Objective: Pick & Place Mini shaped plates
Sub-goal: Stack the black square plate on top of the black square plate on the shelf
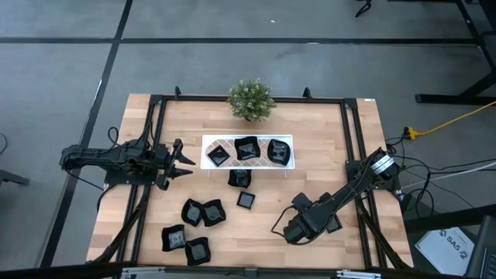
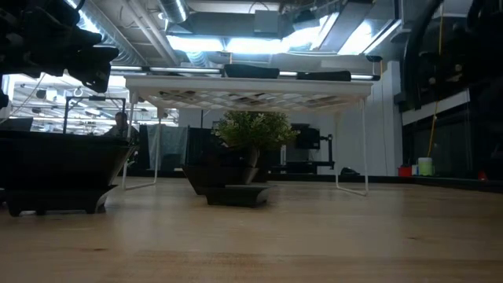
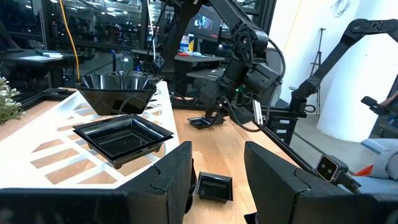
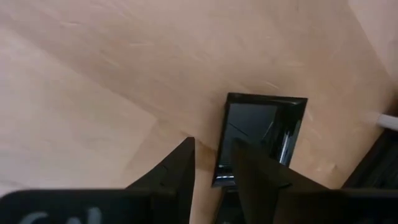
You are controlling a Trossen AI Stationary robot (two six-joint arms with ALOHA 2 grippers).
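A white tray (image 1: pixel 208 141) on wire legs carries three black mini plates (image 1: pixel 246 148). Several more plates lie flat on the wood, two just in front of the tray (image 1: pixel 239 177) and a cluster toward the near left (image 1: pixel 203 212). My left gripper (image 1: pixel 188 160) hovers open at the tray's left end, level with the plates on the tray (image 3: pixel 121 134). My right gripper (image 1: pixel 311 213) points down over the near right of the table. It is narrowly open astride one edge of a square plate (image 4: pixel 264 134), which lies flat on the table. My right gripper comes at the square plate from above, one finger (image 4: pixel 252 171) over the plate's inside and the other outside its edge (image 4: pixel 222 149). Wood shows between the outer finger and the edge. I cannot tell whether either finger touches the plate.
A small green potted plant (image 1: pixel 250 99) stands behind the tray at the far edge. A black metal frame (image 1: pixel 353 132) runs round the tabletop. Bare wood lies between the tray and the right arm (image 1: pixel 325 174). In the low view the tray (image 2: pixel 251 86) spans plates beneath it (image 2: pixel 236 195).
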